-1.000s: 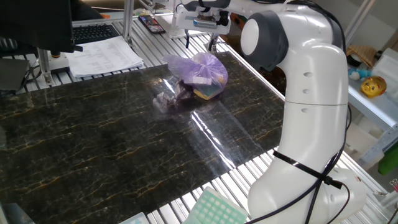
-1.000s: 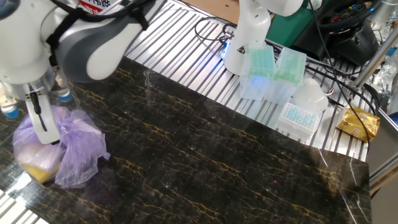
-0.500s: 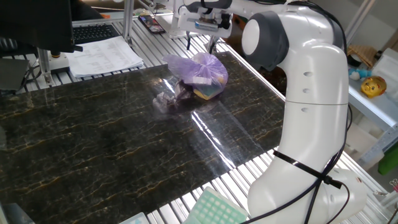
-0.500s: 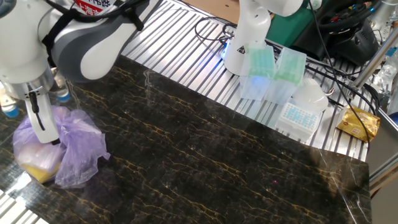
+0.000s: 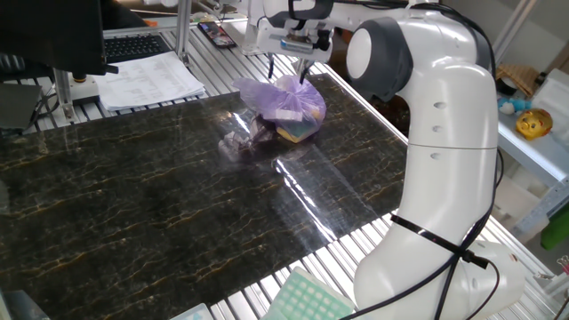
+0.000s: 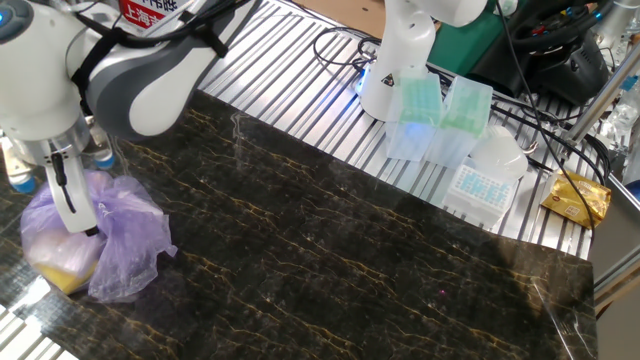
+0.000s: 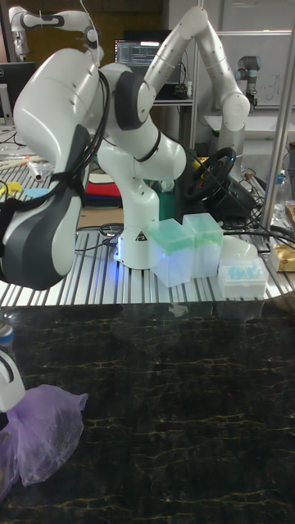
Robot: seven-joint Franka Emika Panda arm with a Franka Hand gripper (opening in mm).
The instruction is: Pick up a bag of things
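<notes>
Pincer: the robot's pincer (image 5: 286,66) hangs right over the top of the bag, its two dark fingers (image 6: 65,195) pointing down with a gap between them; it is spread apart and grips nothing. From the other side one finger looks pressed on the bag's top, but I cannot tell for sure.
Bag: the small, lumpy, see-through lilac plastic bag (image 5: 290,105) sits on the worktop near its far edge. White, yellow and dark things show through its skin.
Reflection: a small greyish reflection of the bag shows in the worktop just beside it, on the side away from the arm.
Worktop: a dark, shiny, marble-look worktop (image 5: 133,213) with thin gold lines.
Arm: the big white robot arm (image 5: 436,133) bends over from the worktop's edge.
Boxes: pale green and clear plastic boxes (image 6: 440,125) stand off the worktop, by the arm's foot.
</notes>
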